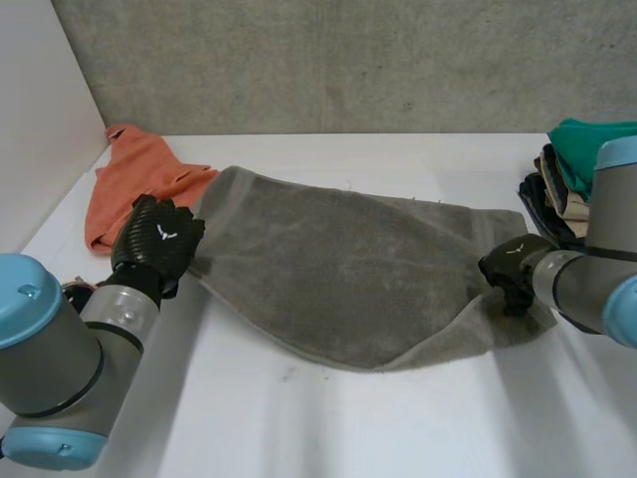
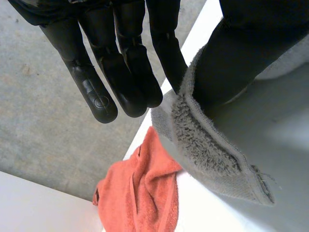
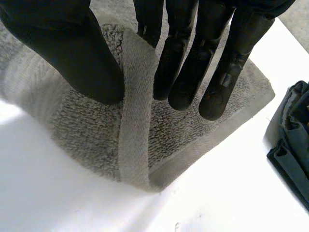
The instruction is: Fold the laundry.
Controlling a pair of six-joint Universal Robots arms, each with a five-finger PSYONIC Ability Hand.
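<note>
Slippage is your risk: left hand (image 1: 157, 242) and right hand (image 1: 513, 269) each pinch only an edge of the grey towel (image 1: 338, 269); uneven pulling could free 1 end.

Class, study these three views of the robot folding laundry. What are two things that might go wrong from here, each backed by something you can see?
1. The left hand pinches only the thin hem of the grey towel, so the hem may slip free when pulled.
2. The right hand grips the towel close to the stack of folded clothes; a wide swing might knock it.
</note>
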